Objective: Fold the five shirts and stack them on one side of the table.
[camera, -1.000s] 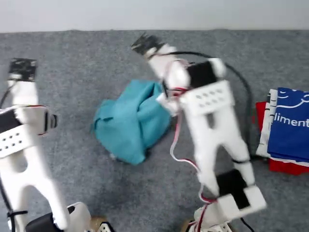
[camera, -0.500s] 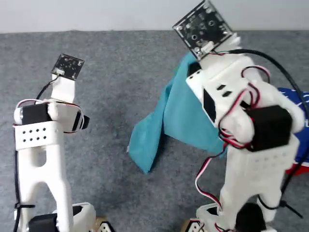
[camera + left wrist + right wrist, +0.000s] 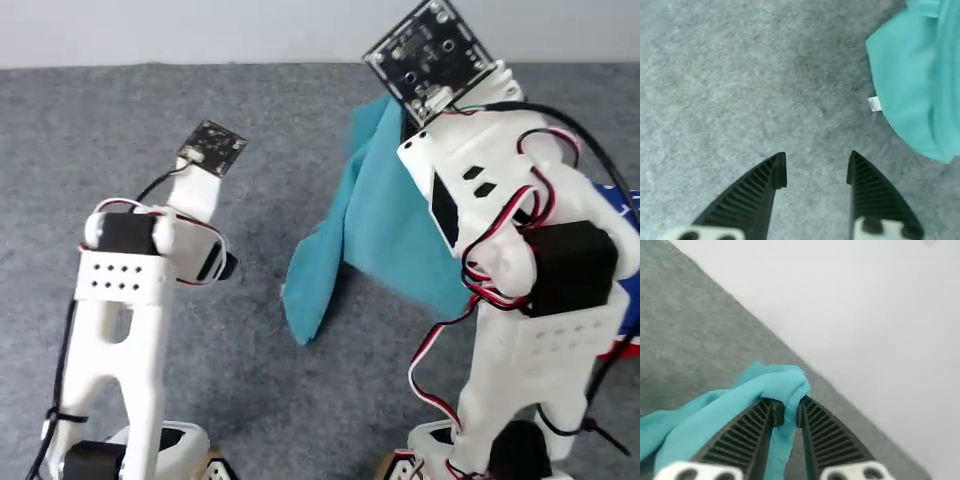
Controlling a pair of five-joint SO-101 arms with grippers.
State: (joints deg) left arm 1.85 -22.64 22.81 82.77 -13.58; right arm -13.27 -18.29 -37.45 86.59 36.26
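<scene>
No legible text (shirt tag [image 3: 874, 104] too small)

A counter [image 3: 150, 110] is stretching across the high view from edge to edge, wearing a grey, felt-like covering with a mottled, slightly fuzzy nap. At its far side it is meeting a plain pale wall [image 3: 250, 30] along a straight line. The wall is looking flat and even in tone. In the right wrist view that pale wall is rising behind the grey covering, the two joining along a clean edge. In the left wrist view the covering is showing lighter and darker patches among its fibres. Soft, even light is falling over the counter, casting only faint, blurred shadows on the grey surface.
</scene>
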